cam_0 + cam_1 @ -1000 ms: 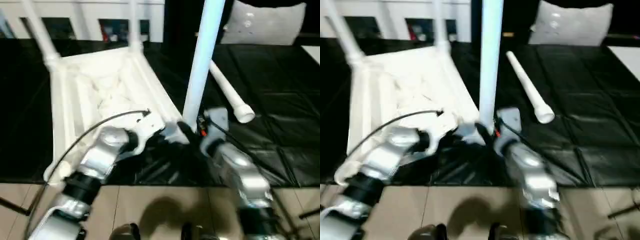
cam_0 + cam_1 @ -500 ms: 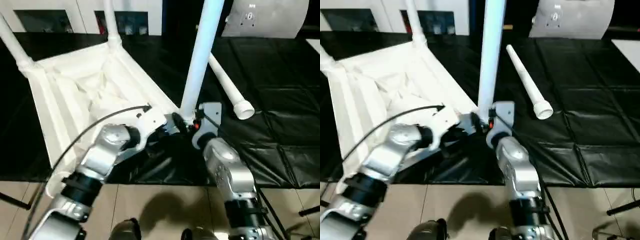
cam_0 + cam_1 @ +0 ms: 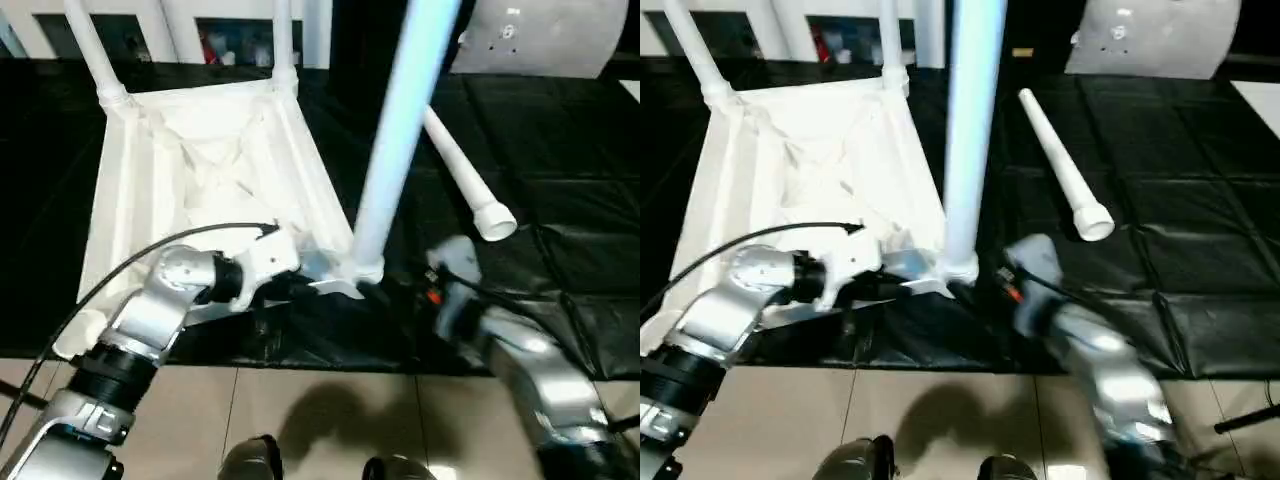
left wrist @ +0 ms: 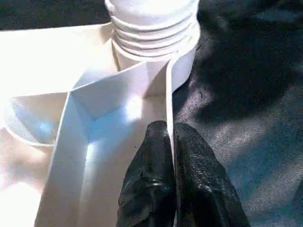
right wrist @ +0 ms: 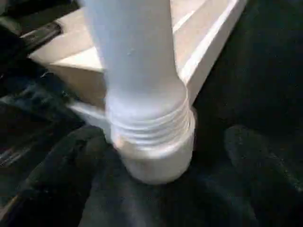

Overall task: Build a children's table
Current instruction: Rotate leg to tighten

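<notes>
**A:** Children's table (image 3: 200, 170), the all-white plastic one with a rectangular top and ribbed underside, lies upside down on the black mat-covered workbench (image 3: 560, 160). How will it handle?

**B:** Light and hollow, I'd judge, and stiff enough along the rim. The smooth tapered tubular legs look slippery, so a leg is best gripped low, near its threaded end. The top is best pinched at a thin rim wall.

**A:** Which is what the left gripper (image 4: 169, 142) does?

**B:** Yes, its black fingers are clamped on the thin rim wall beside the near corner socket (image 4: 156, 56). The upright white leg (image 3: 970, 120) stands in that socket with some threads showing, so it seems not fully screwed home.

**A:** And the right gripper (image 5: 156, 156)?

**B:** Its fingers are spread wide on either side of the leg's base, apart from it. A second ago they sat close against the leg; now they have let go and the right arm has drawn back.

**A:** Anything else?

**B:** Two far legs are already in; a fourth loose white leg (image 3: 460, 170) lies on the workbench.
</notes>
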Robot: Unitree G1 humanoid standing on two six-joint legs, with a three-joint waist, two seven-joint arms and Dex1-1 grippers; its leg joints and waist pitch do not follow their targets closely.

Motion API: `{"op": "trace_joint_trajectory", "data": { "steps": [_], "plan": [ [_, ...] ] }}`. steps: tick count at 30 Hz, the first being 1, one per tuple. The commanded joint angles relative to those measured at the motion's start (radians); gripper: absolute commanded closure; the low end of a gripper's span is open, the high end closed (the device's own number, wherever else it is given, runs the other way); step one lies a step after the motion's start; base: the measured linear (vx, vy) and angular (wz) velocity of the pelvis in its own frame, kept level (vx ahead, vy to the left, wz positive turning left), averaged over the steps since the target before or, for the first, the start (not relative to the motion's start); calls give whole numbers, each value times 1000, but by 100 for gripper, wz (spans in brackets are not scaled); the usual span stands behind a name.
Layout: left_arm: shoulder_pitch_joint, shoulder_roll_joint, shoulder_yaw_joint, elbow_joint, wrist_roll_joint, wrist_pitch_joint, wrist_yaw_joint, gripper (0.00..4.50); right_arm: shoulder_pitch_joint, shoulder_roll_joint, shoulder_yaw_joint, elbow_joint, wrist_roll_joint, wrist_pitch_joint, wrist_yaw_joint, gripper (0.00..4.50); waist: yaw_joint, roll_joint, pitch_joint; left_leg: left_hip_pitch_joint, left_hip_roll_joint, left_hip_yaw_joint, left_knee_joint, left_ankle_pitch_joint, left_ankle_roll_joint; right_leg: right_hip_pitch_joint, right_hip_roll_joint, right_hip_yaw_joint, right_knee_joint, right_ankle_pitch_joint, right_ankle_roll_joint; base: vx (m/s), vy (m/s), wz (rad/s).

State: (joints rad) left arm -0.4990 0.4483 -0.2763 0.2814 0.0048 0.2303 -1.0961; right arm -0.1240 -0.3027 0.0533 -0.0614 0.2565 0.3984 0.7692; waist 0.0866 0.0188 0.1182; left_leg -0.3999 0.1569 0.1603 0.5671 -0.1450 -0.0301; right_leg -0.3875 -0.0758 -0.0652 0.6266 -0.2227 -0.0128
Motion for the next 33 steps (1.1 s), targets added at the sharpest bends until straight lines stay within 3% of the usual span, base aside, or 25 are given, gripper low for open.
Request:
{"op": "trace_joint_trajectory", "data": {
  "steps": [1, 3, 6, 11, 13, 18, 19, 23, 25, 33],
  "plan": [
    [5, 0, 29, 31, -34, 20, -9, 450, 12, -19, 28, -34, 15, 10, 54, 8, 4, -12, -84, 14, 69, -19, -58, -189, 67, 54, -91, 54, -78, -104, -235, 0, 0, 0],
    [3, 6, 23, 47, -39, 10, -28, 406, 16, -31, 38, -35, 15, 2, 70, 0, 2, -12, -83, 15, 69, -17, -58, -198, 56, 52, -90, 54, -83, -154, -223, 0, 0, 0],
    [0, 8, 21, 58, -48, 13, -40, 386, 20, -43, 48, -39, 16, -1, 76, 0, 6, -10, -86, 23, 71, -13, -57, -205, 46, 45, -88, 56, -85, -175, -223, 0, 0, 0],
    [-40, 19, 6, 136, -6, -28, -26, 350, 18, -47, 58, -45, 19, -11, 79, 0, 11, -7, -93, 28, 73, -12, -55, -192, 47, 43, -83, 55, -74, -73, -243, 0, 0, 0],
    [-45, 22, 0, 148, -1, -29, -36, 350, 15, -47, 61, -44, 18, -15, 82, 0, 11, -12, -95, 30, 74, -13, -56, -207, 42, 45, -85, 54, -74, -81, -244, 0, 0, 0],
    [-56, 23, -28, 169, 7, -26, -50, 350, 9, -48, 69, -35, 6, -29, 77, 0, 12, -12, -92, 33, 75, -13, -59, -247, 24, 44, -88, 56, -82, -149, -238, 0, 0, 0],
    [-59, 21, -33, 173, 10, -33, -50, 367, 10, -48, 70, -35, 6, -30, 77, 0, 12, -14, -92, 32, 75, -13, -59, -241, 23, 46, -88, 57, -82, -150, -234, 0, 0, 0],
    [-78, -2, -54, 194, 25, -40, -52, 388, 16, -49, 75, -43, 11, -29, 76, 0, 14, -11, -95, 33, 74, -12, -57, -231, 29, 44, -87, 57, -81, -127, -236, 0, 0, 0],
    [-93, -16, -57, 210, 29, -36, -43, 423, 18, -51, 77, -46, 10, -29, 76, 0, 17, -10, -96, 34, 73, -10, -56, -229, 33, 44, -87, 57, -83, -137, -233, 0, 0, 0],
    [-118, -20, -77, 237, 50, -42, -43, 442, 22, -61, 79, -54, 12, -27, 76, 0, 27, -7, -99, 33, 74, -12, -57, -245, 26, 43, -88, 56, -85, -169, -220, 0, 0, 0]
  ]
}}
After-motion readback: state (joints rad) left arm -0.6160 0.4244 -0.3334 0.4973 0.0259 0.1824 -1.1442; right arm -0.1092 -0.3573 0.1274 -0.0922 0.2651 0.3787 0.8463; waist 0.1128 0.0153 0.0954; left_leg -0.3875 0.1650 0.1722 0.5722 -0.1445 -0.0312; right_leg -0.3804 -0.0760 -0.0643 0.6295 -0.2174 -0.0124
